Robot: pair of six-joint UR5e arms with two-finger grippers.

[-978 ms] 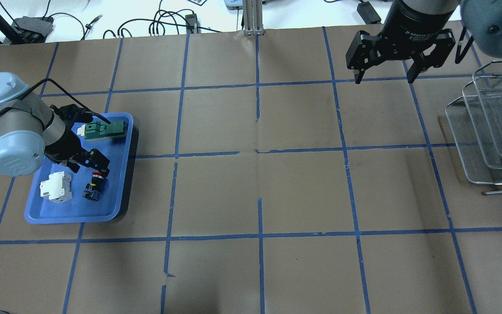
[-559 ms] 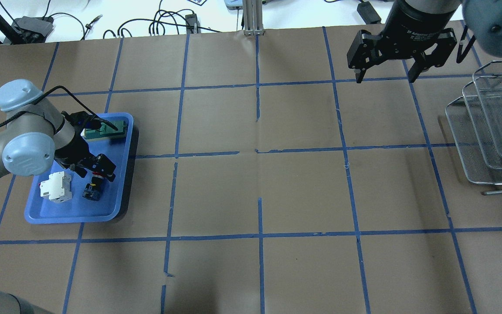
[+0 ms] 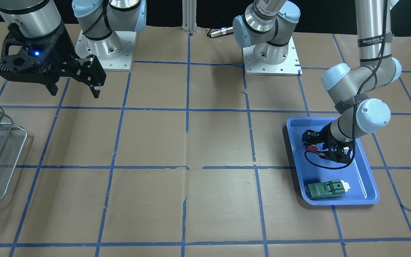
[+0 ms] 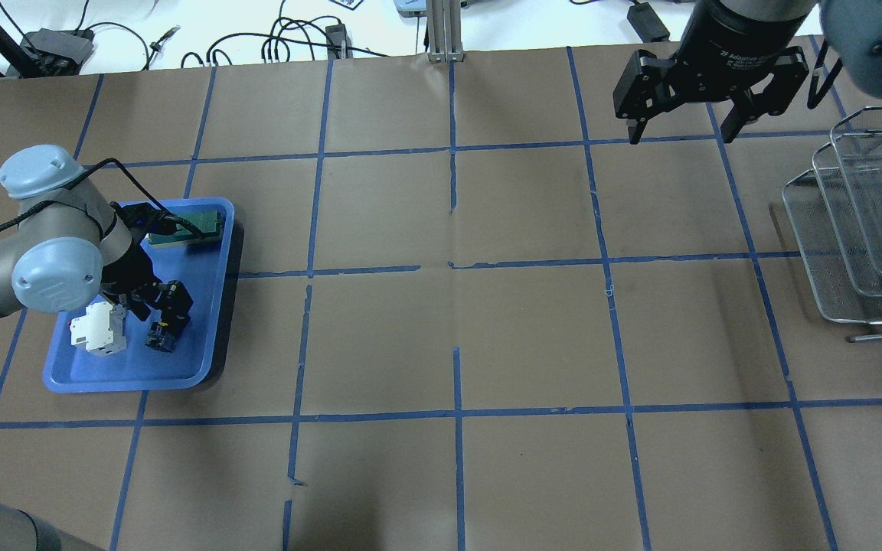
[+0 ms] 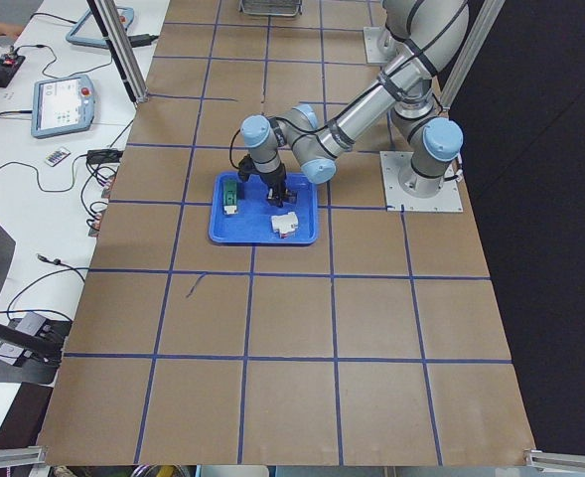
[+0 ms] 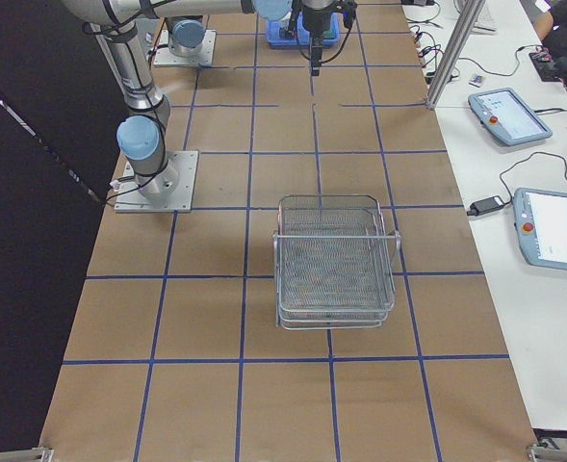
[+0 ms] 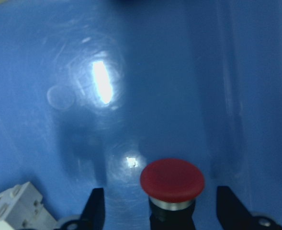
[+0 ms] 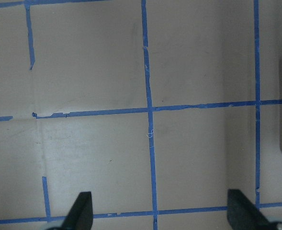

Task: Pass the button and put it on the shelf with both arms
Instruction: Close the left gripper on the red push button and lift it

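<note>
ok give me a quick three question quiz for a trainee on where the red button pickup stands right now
1. True or false: the left gripper is shut on the small red-capped push button.
2. The button lies: A in the blue plastic tray; B on the brown table paper; C lifted in mid-air.
3. Fill in: the right gripper, near the silver wire-mesh shelf, is ___ (open or shut).
Key: 1 false, its fingers stand open either side of the cap; 2 A; 3 open.
</note>
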